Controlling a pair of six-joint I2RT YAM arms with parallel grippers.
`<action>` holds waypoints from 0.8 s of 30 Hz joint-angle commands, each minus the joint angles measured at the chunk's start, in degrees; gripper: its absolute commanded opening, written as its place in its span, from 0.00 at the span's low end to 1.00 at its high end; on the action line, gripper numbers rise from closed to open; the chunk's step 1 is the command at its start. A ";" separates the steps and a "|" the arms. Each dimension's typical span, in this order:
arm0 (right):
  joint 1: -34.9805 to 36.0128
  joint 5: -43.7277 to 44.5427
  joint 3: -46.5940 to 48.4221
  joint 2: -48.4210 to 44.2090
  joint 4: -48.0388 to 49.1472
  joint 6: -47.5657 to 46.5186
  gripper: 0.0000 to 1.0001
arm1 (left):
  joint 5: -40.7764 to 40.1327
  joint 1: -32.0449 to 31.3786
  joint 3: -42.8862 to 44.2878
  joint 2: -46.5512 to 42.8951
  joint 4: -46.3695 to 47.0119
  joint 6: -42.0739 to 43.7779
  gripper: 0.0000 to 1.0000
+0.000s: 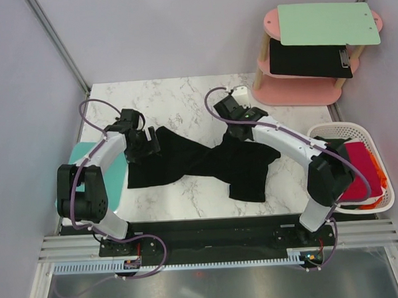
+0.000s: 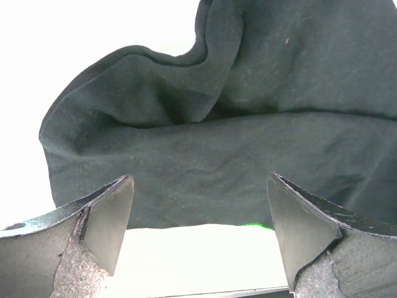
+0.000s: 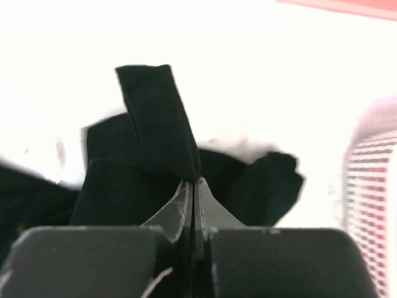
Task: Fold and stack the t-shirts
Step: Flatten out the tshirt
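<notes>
A large black t-shirt (image 1: 200, 163) lies crumpled across the marble table (image 1: 183, 100). My left gripper (image 1: 145, 142) hangs open over the shirt's left end. In the left wrist view the left gripper (image 2: 200, 177) has its fingers wide apart, with the black t-shirt (image 2: 248, 124) just ahead of them and bare table between them. My right gripper (image 1: 228, 135) is at the shirt's upper middle. In the right wrist view the right gripper (image 3: 197, 181) is shut, pinching a raised fold of the black t-shirt (image 3: 155, 118). A crimson-red shirt (image 1: 360, 170) and some orange fabric (image 1: 381, 179) lie in the white basket (image 1: 345, 129).
The white basket stands at the table's right edge, next to the right arm. A pink two-tier stand (image 1: 296, 94) at the back right carries a pale green board (image 1: 326, 23) and a black clipboard (image 1: 308, 58). A teal board (image 1: 86, 153) lies under the left arm. A small white cable mount sits on top of my right gripper.
</notes>
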 commanded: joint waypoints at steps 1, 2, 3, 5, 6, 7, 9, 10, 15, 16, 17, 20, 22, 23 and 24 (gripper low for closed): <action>-1.54 1.85 0.82 -6.34 2.79 -3.72 0.00 | -0.21 -0.10 -0.15 -2.56 2.03 1.32 0.95; -1.54 1.85 0.99 -7.39 2.79 -4.07 0.00 | -0.30 -0.10 -0.15 -2.56 2.12 1.32 0.95; -1.63 1.76 0.99 -8.01 2.70 -4.16 0.00 | -0.39 -0.10 -0.15 -2.56 2.20 1.32 0.95; -1.63 2.11 0.73 -10.20 2.62 -4.16 0.00 | -0.56 -0.10 -0.23 -2.56 2.38 1.05 0.95; -1.63 2.55 0.47 -10.82 2.35 -3.99 0.00 | -0.57 -0.10 -0.23 -2.65 2.29 1.05 0.95; -1.80 3.25 0.29 -11.44 2.26 -4.07 0.00 | -0.65 -0.10 -0.23 -2.74 2.47 0.97 0.95; -2.15 4.57 0.12 -12.67 1.83 -4.25 0.00 | -0.22 -0.10 -0.23 -3.09 2.56 1.14 0.95; -2.33 4.83 0.12 -12.93 1.65 -4.60 0.00 | -0.13 -0.10 -0.32 -3.18 2.47 1.23 0.95; -5.57 6.42 0.81 -11.97 1.56 -6.09 0.00 | 1.89 -0.10 -1.72 -4.66 2.47 0.97 0.95; -6.11 6.51 0.91 -11.71 1.65 -6.71 0.00 | 2.24 -0.10 -1.99 -5.02 2.47 0.79 0.95; -6.72 6.51 1.08 -10.92 1.82 -7.06 0.00 | 2.51 -0.10 -2.43 -5.46 2.38 0.70 0.95; -8.65 5.63 1.43 -9.69 2.44 -7.85 0.00 | 4.70 -0.10 -4.88 -8.00 2.47 -0.53 0.95; -9.45 4.84 1.52 -9.25 2.96 -8.12 0.00 | 5.85 -0.10 -7.70 -10.54 2.47 -1.75 0.94; -9.71 4.75 1.52 -8.81 3.05 -8.38 0.00 | 5.76 -0.10 -8.75 -11.52 2.38 -2.37 0.94; -9.98 4.49 1.52 -8.63 3.32 -8.47 0.00 | 5.33 -0.10 -10.85 -12.66 2.47 -2.90 0.93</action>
